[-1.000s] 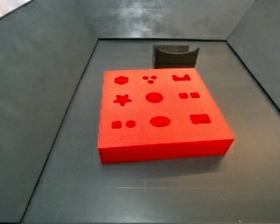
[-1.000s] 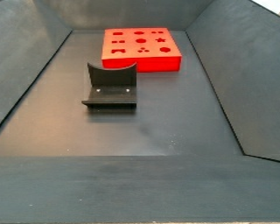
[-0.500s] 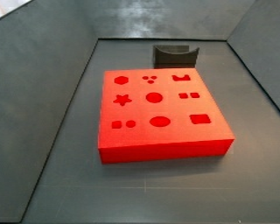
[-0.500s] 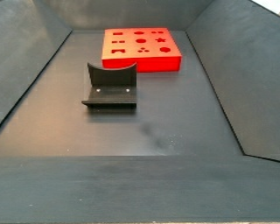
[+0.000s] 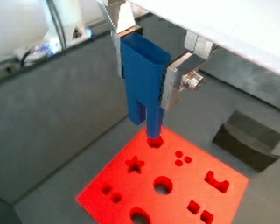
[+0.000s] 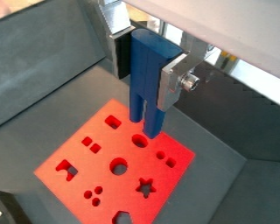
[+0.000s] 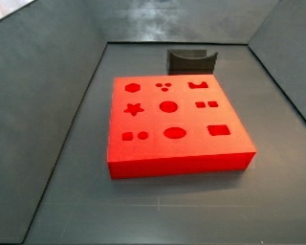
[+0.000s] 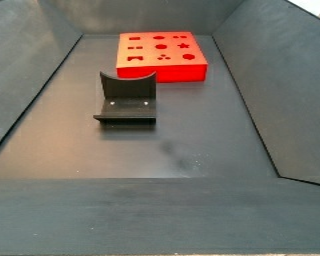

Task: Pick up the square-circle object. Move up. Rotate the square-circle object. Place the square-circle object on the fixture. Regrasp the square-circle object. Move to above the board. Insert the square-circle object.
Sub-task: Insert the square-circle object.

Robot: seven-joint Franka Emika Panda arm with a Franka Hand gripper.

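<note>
One blue peg (image 5: 143, 83), one board (image 7: 176, 124), one fixture (image 8: 125, 98). The gripper (image 6: 147, 63) is clamped on the peg above the board; its long axis is vertical, two prongs pointing down.

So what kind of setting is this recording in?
Likely a lab test cell for peg insertion: a grey walled bin holds only a red board of shaped holes and a dark fixture, while the hand holds a blue peg above the board.
</note>
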